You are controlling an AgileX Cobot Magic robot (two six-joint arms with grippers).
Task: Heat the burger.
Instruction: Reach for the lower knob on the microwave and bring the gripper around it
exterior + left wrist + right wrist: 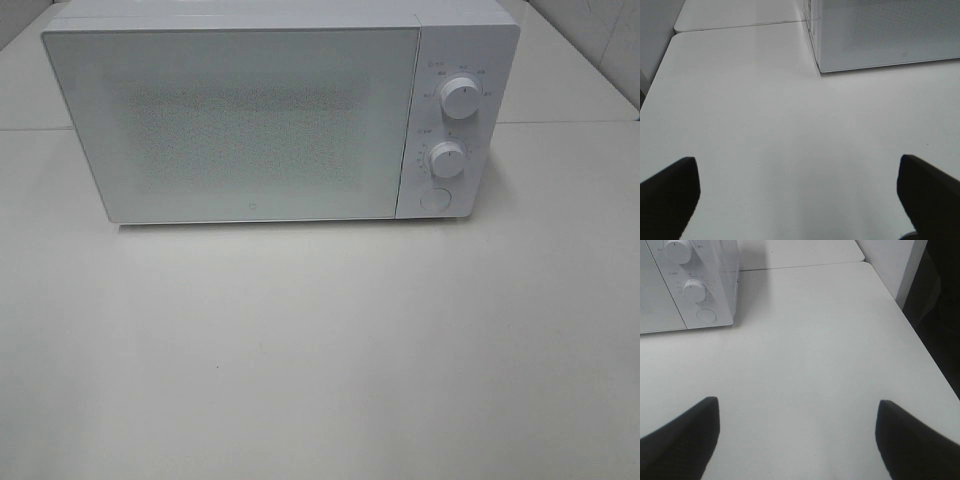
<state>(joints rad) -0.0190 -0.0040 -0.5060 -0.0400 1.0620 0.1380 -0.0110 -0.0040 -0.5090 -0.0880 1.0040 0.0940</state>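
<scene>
A white microwave (pixel 260 115) stands at the back of the white table (pixel 320 350) with its door shut. It has two round knobs (pixel 460 97) and a round button (pixel 436 198) on its right panel. The burger is not in view in any frame. My left gripper (pixel 797 192) is open and empty over bare table, in front of the microwave's left corner (pixel 880 35). My right gripper (pixel 797 432) is open and empty over bare table, near the microwave's knob panel (pixel 695 287). Neither gripper shows in the exterior high view.
The table's right edge (pixel 920 340) drops off to a dark floor in the right wrist view. The table's left edge (pixel 657 80) and a seam between two tabletops (pixel 740 25) show in the left wrist view.
</scene>
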